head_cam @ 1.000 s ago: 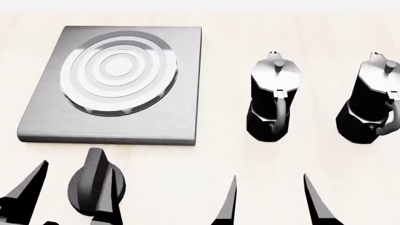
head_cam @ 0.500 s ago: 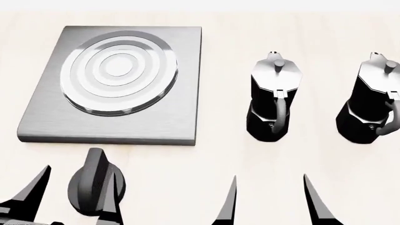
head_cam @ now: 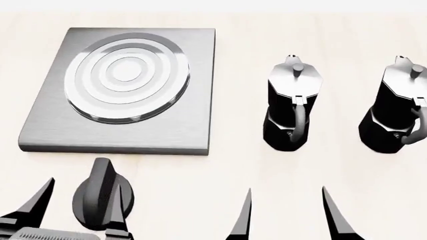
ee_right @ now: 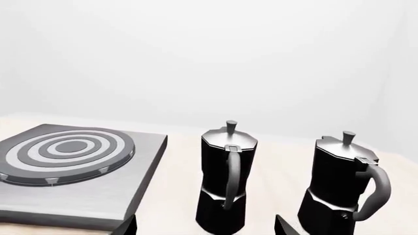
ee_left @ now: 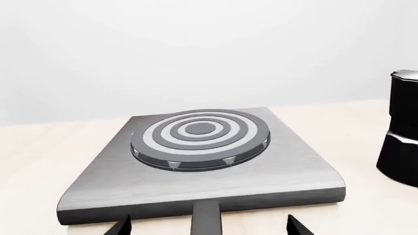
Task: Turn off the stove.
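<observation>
The left claw is creeping in around the round black knob, which is sitting on the counter at about 6 o'clock from the grey stove. Its two fingers are spread wide, one on each side of the knob, and they are looking a bit closer together than a second ago, but they are not pinching it yet. I am guessing the knob is getting grabbed soon so it can be turned off, while the right claw is waiting spread open and holding nothing.
</observation>
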`<state>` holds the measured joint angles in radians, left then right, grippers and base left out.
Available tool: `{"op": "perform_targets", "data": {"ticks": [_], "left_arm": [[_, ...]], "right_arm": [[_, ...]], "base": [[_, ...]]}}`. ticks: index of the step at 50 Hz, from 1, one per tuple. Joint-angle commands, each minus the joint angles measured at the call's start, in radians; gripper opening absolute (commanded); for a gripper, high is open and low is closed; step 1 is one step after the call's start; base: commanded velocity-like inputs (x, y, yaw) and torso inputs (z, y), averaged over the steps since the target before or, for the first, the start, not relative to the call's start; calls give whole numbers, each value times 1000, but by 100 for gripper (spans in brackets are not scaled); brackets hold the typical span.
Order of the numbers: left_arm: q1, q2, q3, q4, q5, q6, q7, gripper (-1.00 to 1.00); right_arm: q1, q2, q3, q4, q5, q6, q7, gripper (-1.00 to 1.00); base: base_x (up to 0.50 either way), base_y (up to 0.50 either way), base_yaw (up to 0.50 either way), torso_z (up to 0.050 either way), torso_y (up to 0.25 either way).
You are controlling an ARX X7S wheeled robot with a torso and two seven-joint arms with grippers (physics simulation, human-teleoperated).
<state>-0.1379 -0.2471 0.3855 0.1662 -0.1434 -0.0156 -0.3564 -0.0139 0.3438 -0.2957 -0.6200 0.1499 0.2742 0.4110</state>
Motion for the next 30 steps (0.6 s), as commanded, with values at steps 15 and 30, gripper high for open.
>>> {"op": "perform_targets", "data": {"ticks": [15,30], "left_arm": [[-34,0,-6,-98,-6,32,-9,100],[-66,8,-1,-168,-7,40,-10,100]], "right_arm": [[0,7,-7,3,2,-4,7,100],[2,10,-13,8,5,-7,8,100]], "base": [[0,0,0,0,0],[0,0,0,0,0]]}}
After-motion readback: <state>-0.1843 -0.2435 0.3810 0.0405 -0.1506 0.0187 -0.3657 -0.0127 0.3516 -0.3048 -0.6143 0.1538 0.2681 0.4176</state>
